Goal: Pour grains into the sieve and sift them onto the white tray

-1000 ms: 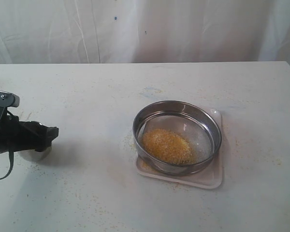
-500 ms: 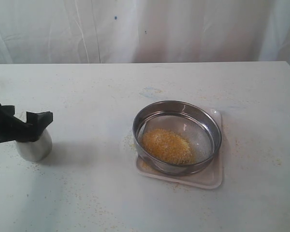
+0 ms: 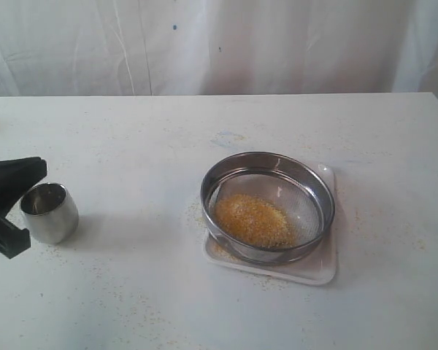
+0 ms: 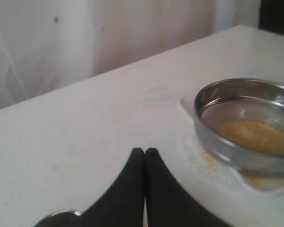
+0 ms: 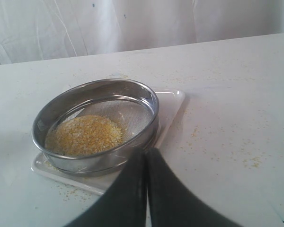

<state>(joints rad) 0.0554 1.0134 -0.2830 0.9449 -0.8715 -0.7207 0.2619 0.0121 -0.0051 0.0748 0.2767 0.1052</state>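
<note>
The sieve [image 3: 315, 191] sits on the white tray [image 3: 317, 268] right of the table's middle. A heap of golden grains [image 3: 252, 220] lies on its mesh. My left gripper [image 4: 145, 150] is shut, tips pressed together on nothing. Its black fingers [image 3: 14, 175] show at the exterior view's left edge, just left of a small steel cup [image 3: 50, 213] and apart from it. My right gripper [image 5: 146, 150] is shut and empty. It hovers well to the right of the sieve and tray, out of the exterior view.
The small steel cup stands upright on the table, its rim [image 4: 61, 213] just showing by my left fingers. Loose grains speckle the tabletop [image 3: 153, 146] around the tray. A white curtain [image 3: 219, 44] hangs behind the table's far edge.
My left gripper rose away from the steel cup, drew back to the left, and its jaws closed. The cup now stands uncovered. The sieve, grains and right gripper have not moved.
</note>
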